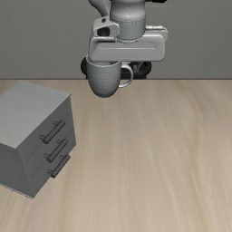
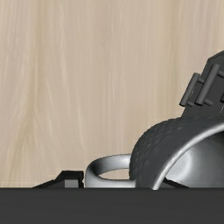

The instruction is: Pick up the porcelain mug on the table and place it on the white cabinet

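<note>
1. Above the far edge of the table (image 1: 154,154), one porcelain mug (image 1: 104,80) hangs under the one gripper (image 1: 111,63), clear of the wood and upright.
2. The pincer is clamped on the mug's rim. The mug's body covers most of the fingers in the exterior view.
3. One white cabinet (image 1: 32,136) stands on the table at the exterior view's left, well apart from the mug. Its top is bare, and dark drawer handles show on its front, though I cannot count them surely.
4. The mug has one handle (image 1: 127,77), which points toward the exterior view's right.
5. The exterior view takes in arm, mug, cabinet and table together, so it tells how far the mug is from the cabinet.
6. The wrist view gives the close detail. The mug (image 2: 166,149) has a pebbled grey outer wall and a smooth rim. Its handle (image 2: 109,166) is an open loop, and the pale table (image 2: 87,70) lies well beyond.
</note>
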